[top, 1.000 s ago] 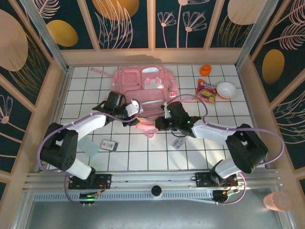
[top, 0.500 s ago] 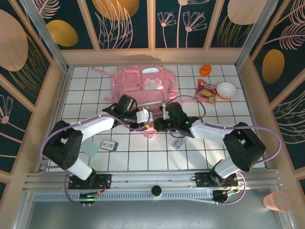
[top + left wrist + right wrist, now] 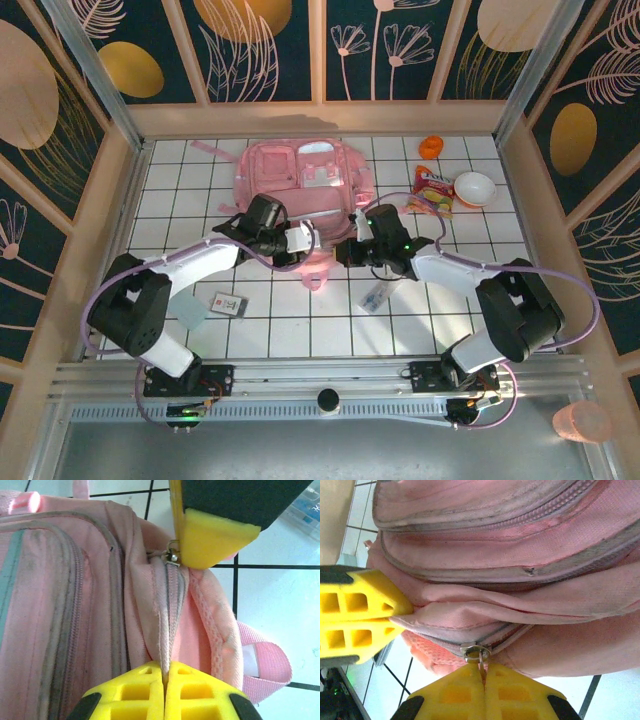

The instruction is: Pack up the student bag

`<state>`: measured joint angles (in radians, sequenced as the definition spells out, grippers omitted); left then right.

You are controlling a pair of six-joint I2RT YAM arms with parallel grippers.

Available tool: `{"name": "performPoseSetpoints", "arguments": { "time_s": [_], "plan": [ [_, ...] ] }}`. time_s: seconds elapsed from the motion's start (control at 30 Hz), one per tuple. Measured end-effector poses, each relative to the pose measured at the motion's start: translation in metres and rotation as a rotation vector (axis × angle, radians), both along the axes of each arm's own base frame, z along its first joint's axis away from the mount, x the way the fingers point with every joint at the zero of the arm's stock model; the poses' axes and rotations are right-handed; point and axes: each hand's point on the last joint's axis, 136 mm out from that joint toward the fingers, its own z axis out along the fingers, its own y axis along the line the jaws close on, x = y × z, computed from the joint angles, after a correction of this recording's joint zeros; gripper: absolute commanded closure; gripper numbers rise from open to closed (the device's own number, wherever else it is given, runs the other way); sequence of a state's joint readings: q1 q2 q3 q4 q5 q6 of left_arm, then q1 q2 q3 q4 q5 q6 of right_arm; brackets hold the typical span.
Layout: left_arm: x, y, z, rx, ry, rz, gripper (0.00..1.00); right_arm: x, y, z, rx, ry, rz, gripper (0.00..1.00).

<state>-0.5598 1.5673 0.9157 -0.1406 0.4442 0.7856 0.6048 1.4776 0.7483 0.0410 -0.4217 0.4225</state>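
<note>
Toward the far middle of the tiled table [image 3: 280,330] I see the backpack [image 3: 300,172], its near edge visible from above between the grippers. Left gripper [image 3: 164,679] pinches a fabric fold beside the zip; right gripper [image 3: 482,676] pinches the zip pull [image 3: 476,653], its tab buried between the pads.

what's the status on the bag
Left gripper shut on bag fabric. Right gripper shut on zip pull. Nothing blocking it.
</note>
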Motion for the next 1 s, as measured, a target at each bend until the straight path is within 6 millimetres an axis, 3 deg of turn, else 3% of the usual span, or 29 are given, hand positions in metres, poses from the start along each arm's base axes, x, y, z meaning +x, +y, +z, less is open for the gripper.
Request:
{"name": "performPoseSetpoints", "arguments": {
  "time_s": [0.23,0.3,0.4,0.57,0.67,0.87,1.0],
  "plan": [
    [0.000,0.019,0.001,0.022,-0.037,0.026,1.00,-0.005,0.013,0.006,0.016,-0.018,0.057,1.00],
    [0.002,0.030,0.001,0.048,-0.054,0.052,0.86,-0.011,0.026,0.008,0.023,-0.020,0.085,1.00],
    [0.003,0.048,0.003,0.088,-0.066,0.087,0.54,-0.020,0.043,0.009,0.041,-0.004,0.104,1.00],
    [-0.003,0.052,0.019,0.050,-0.048,0.087,0.45,-0.023,0.049,0.004,0.059,0.042,0.084,1.00],
    [-0.014,0.036,0.020,0.041,-0.044,0.030,0.45,-0.023,0.049,0.001,0.059,0.054,0.078,1.00],
    [-0.023,0.016,-0.006,0.071,0.022,-0.018,0.52,-0.024,0.050,0.001,0.059,0.058,0.081,1.00],
    [-0.015,0.005,-0.011,0.064,0.048,-0.015,0.83,-0.025,0.049,0.000,0.056,0.062,0.083,1.00]
  ]
}}
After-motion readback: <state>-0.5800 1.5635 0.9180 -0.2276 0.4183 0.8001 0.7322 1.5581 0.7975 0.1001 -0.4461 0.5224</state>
